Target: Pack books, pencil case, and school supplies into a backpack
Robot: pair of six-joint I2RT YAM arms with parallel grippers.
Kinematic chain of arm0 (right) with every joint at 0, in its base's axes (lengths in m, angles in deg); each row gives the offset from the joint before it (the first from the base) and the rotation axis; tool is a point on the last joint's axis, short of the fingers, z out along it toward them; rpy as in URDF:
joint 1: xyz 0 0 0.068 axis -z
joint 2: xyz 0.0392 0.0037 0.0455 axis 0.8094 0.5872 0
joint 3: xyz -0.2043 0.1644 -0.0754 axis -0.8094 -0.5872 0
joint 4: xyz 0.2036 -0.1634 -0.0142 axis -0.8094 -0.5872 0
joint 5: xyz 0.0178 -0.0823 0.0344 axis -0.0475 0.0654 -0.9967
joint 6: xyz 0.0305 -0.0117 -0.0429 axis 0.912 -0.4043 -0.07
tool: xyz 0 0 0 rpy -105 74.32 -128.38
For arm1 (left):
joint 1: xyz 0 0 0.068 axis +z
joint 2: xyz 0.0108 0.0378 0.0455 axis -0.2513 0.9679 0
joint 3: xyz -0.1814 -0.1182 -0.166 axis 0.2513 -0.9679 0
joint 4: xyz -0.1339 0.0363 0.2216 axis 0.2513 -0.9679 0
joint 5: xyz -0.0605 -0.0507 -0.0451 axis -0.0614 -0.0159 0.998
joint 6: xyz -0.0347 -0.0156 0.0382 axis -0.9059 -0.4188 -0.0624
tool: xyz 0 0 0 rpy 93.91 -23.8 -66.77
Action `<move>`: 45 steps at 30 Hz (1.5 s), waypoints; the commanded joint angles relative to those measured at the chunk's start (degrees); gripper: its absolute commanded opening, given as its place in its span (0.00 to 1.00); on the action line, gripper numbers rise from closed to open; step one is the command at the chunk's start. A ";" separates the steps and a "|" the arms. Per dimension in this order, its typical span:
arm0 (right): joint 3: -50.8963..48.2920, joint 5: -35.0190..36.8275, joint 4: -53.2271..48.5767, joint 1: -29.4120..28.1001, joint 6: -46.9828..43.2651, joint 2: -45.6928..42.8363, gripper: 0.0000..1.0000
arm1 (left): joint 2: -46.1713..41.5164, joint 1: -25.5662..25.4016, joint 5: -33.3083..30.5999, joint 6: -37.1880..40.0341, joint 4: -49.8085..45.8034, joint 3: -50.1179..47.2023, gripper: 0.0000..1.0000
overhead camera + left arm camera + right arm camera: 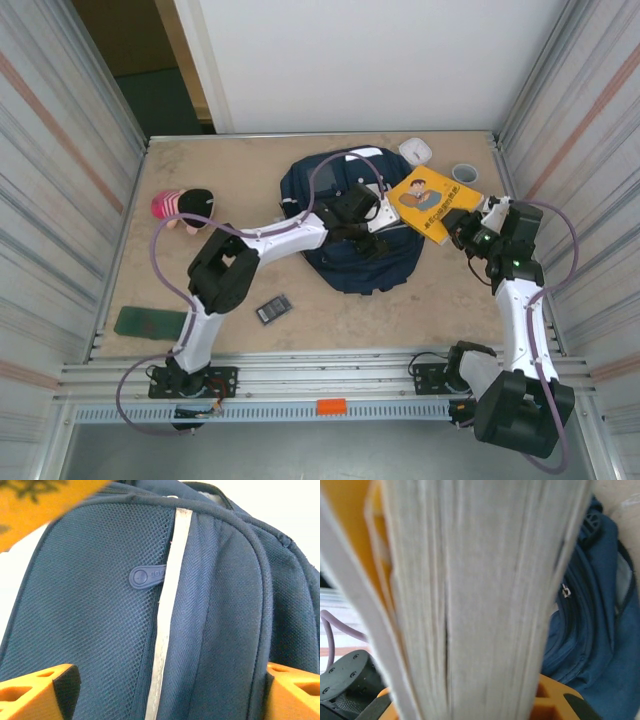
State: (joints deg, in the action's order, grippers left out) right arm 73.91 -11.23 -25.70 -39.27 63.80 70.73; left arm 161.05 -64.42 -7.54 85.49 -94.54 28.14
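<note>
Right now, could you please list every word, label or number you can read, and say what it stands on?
No text can be read with certainty.
Yellow book: dark print on the cover, too small to read.
Rubber zip tab on the backpack: raised letters, blurred and partly hidden by the white strip.
Small black rectangle: any markings are too small to read.
</note>
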 commanded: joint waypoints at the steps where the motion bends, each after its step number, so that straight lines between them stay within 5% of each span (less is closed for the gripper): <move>1: 3.40 1.56 -0.53 0.48 -3.59 -3.06 0.00 | 2.99 0.73 -4.85 3.34 -0.61 1.33 0.69; 5: 3.76 8.51 -3.87 0.45 -5.96 -6.93 0.00 | -0.87 0.60 -5.73 0.55 -1.36 -1.54 0.19; 8: 3.37 11.02 -3.89 0.46 -6.74 -9.03 0.00 | -8.95 0.05 -6.90 -4.02 2.59 -9.34 0.00; 18: 3.39 4.63 -0.68 0.14 -5.13 -5.79 0.00 | -23.39 -0.93 -9.75 -20.74 -0.59 -20.32 0.00; 24: 10.80 14.36 -14.67 0.17 -11.90 -11.12 0.00 | -26.18 1.38 -9.36 -22.56 -2.44 -14.38 0.00; 34: 17.48 6.44 -34.36 -1.88 -17.35 -11.60 0.00 | -27.65 4.30 -6.16 -22.67 -5.59 -5.50 0.00; 38: 13.02 -1.32 -34.22 -5.48 -12.96 -12.50 0.00 | -28.39 5.77 -3.90 -23.27 -5.16 -4.07 0.00; 45: 3.50 4.58 -18.71 -20.60 0.21 -14.80 0.00 | -27.53 8.78 0.90 -27.09 -1.69 -4.35 0.00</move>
State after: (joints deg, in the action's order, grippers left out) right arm 79.24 -5.79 -56.37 -56.02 56.33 57.20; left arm 136.99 -56.92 -9.90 61.69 -101.88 21.34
